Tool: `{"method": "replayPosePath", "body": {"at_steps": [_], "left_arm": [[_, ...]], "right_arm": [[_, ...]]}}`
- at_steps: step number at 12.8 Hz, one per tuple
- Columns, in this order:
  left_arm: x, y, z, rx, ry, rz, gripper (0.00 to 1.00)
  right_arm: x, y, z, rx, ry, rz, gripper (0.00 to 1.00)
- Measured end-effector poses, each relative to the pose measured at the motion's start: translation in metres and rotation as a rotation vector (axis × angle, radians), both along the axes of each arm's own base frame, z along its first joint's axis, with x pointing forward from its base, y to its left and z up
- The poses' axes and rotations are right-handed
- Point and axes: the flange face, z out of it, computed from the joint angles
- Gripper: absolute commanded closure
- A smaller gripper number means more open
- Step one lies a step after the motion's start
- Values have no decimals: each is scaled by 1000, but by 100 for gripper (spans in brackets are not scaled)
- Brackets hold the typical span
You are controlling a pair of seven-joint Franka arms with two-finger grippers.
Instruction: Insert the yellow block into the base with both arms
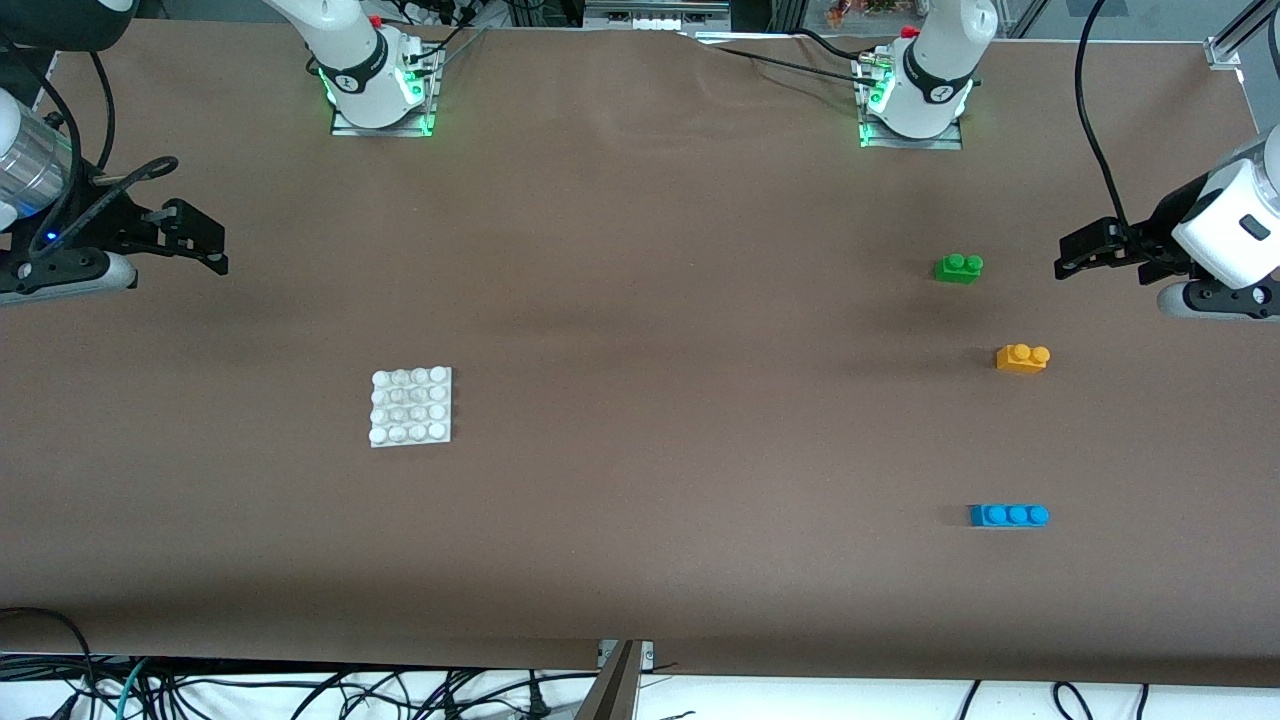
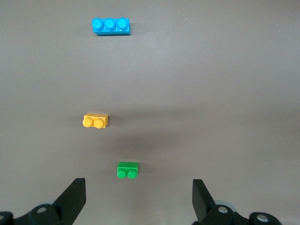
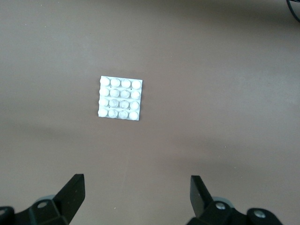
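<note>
The brown table [image 1: 640, 320] carries everything, and the base [image 1: 411, 406] serves as landmark, lying flat toward the right arm's end. The right gripper [image 1: 200, 240] hangs above bare table at that end, fingers [image 3: 70, 194] spread wide and empty. The left gripper [image 1: 1085, 250] hangs above the table at the left arm's end, well apart from the base, likewise released and empty. The blue brick [image 1: 1008, 515] lies nearer the front camera than the base. The yellow block [image 1: 1022, 358] sits slightly farther from the front camera than the base, well apart from it toward the left arm's end, studs up. The green brick [image 1: 958, 268] sits farther still.
</note>
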Motion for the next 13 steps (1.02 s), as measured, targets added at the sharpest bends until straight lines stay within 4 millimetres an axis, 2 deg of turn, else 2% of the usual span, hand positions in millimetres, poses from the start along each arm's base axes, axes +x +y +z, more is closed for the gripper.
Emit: {"method": "replayPosePath", "body": {"at_steps": [13], "left_arm": [[0,0,0,0,0,0,0]], "right_arm": [[-9,4,-4,23,69,-4,1]]}}
